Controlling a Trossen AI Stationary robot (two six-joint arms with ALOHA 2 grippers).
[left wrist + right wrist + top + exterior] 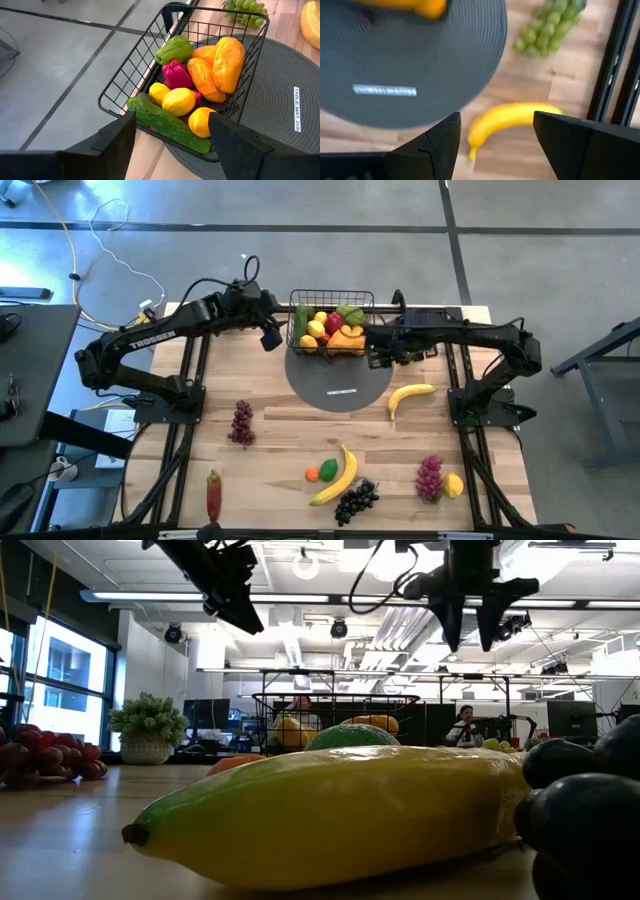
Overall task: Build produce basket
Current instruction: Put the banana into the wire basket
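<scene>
A: Basket (331, 302) status? Sits on the grey mat (338, 385) at the far edge of the worktop (280, 410); already loaded: cucumber (167, 124), lemons (178, 101), green pepper (174, 49), red pepper (176, 75), orange pieces (220, 65).

B: Left outside?

A: Plenty; banana (410, 395) just right of the mat; green grapes (547, 27) near the right arm; purple grapes (241, 423) on the left; second banana (338, 477), orange (313, 474), dark grapes (356, 501), red grapes (429, 477), lemon (455, 485) along the near side; a long red piece (214, 494) near left, can't tell what it is.

B: End effectors?

A: Left end effector (172, 122) above the basket's left side, fingers apart, nothing held; right end effector (496, 125) off the basket's right side, above the banana, fingers apart, empty too.

B: Progress?

A: Roughly halfway by count, my guess; nearest banana looks like the next candidate.
</scene>
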